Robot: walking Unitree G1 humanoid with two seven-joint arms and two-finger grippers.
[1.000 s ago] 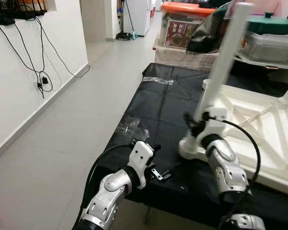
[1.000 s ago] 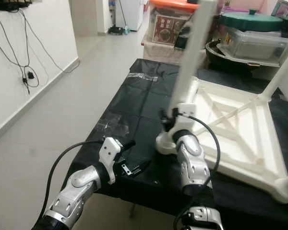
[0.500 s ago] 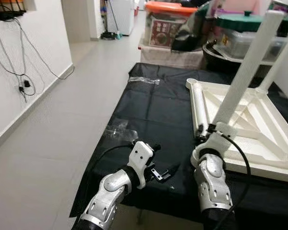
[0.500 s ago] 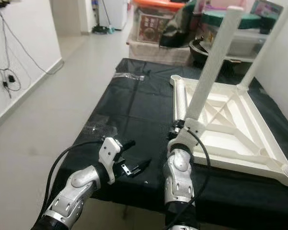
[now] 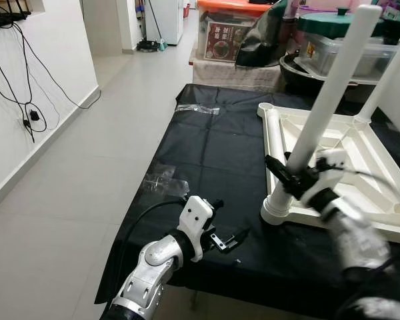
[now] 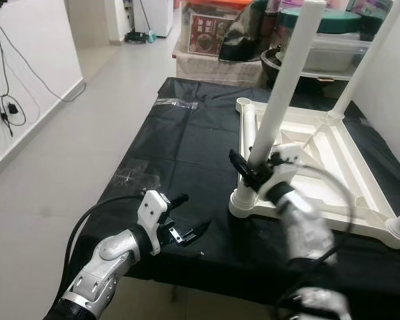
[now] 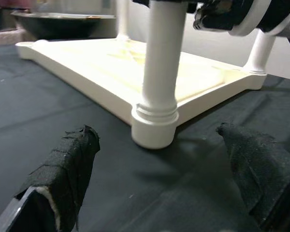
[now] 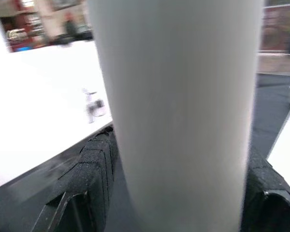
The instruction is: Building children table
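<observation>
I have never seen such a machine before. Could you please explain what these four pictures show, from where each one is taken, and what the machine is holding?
This is a humanoid robot with two silver arms, each ending in two black fingers. The two wide pictures come from a stereo camera on its head, looking down. The other two come from cameras on its wrists, looking along the fingers.

Before it stands a table covered with a black sheet. On it lies a white children's table turned upside down, with legs pointing up. The right gripper is closed around the nearest leg low down; the right wrist picture shows that leg between the fingers. The left gripper rests open over the sheet's near edge, holding nothing. Clear plastic bags lie nearby.
</observation>
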